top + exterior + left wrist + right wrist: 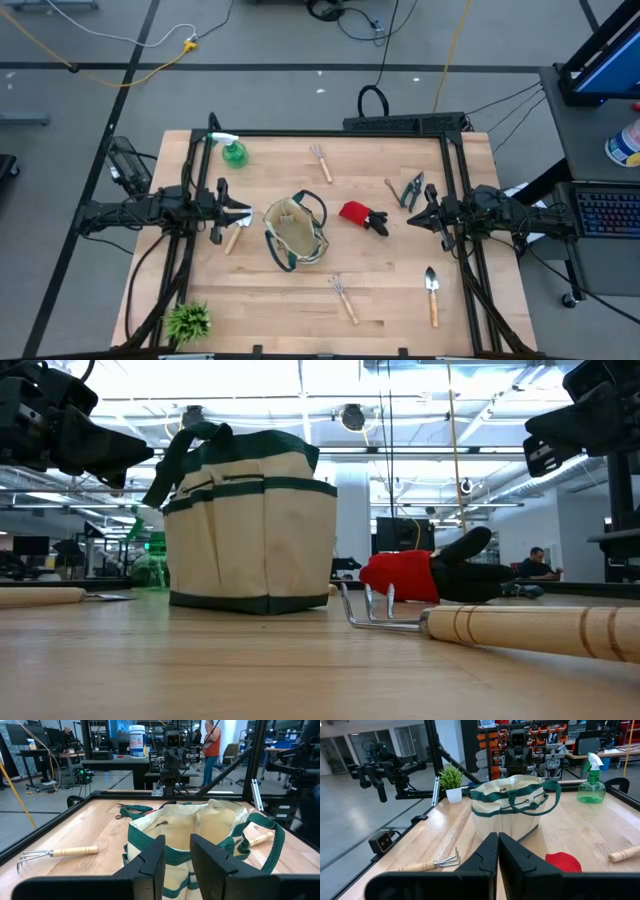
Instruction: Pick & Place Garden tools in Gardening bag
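The beige gardening bag [295, 234] with green trim stands upright on its base mid-table, mouth open. My left gripper [243, 214] hovers just left of it, open and empty; in the left wrist view [177, 865] its fingers point at the bag [200, 832]. My right gripper [412, 218] hovers right of the red-and-black gloves [362, 216], shut and empty [498, 851]. Lying flat on the table are a far rake [320, 162], a near rake [343, 297], a trowel [431, 293], dark shears [413, 190] and a wooden-handled tool [232, 240]. The green spray bottle [234, 152] stands at the far left.
A small spiky green plant [187, 320] stands at the near left corner. A slim tool [392, 188] lies beside the shears. Black frame rails [460, 180] run along the table's sides. People and benches show in the room beyond [212, 742].
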Robot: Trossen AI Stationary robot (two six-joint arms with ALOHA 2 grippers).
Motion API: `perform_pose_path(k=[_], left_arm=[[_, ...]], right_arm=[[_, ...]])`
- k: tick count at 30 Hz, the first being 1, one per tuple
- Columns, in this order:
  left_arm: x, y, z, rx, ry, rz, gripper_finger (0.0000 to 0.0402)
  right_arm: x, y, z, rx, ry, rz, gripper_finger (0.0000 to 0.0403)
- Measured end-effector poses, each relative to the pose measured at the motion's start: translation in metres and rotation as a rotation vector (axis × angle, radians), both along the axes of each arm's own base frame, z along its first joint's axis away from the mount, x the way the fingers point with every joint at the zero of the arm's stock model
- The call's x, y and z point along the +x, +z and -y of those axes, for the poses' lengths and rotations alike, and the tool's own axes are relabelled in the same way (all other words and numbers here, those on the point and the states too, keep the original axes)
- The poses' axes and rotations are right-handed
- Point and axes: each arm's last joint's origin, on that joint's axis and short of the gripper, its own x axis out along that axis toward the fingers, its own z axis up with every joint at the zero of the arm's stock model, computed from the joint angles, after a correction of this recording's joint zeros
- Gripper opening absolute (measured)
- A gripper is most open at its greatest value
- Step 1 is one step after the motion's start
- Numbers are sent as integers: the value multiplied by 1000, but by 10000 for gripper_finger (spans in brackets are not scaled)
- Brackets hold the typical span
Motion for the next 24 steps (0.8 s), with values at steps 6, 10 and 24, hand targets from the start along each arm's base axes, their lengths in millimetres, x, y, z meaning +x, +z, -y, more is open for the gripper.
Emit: perform_pose_path(k=[6,10,24], left_arm=[[0,0,0,0,0,0,93],[0,0,0,0,0,0,93],[0,0,0,-1,0,0,93]], right_arm=[[0,2,1,-98,-22,35,4],[0,2,2,-281,-73,63,3],[1,2,4,-326,-129,61,2]])
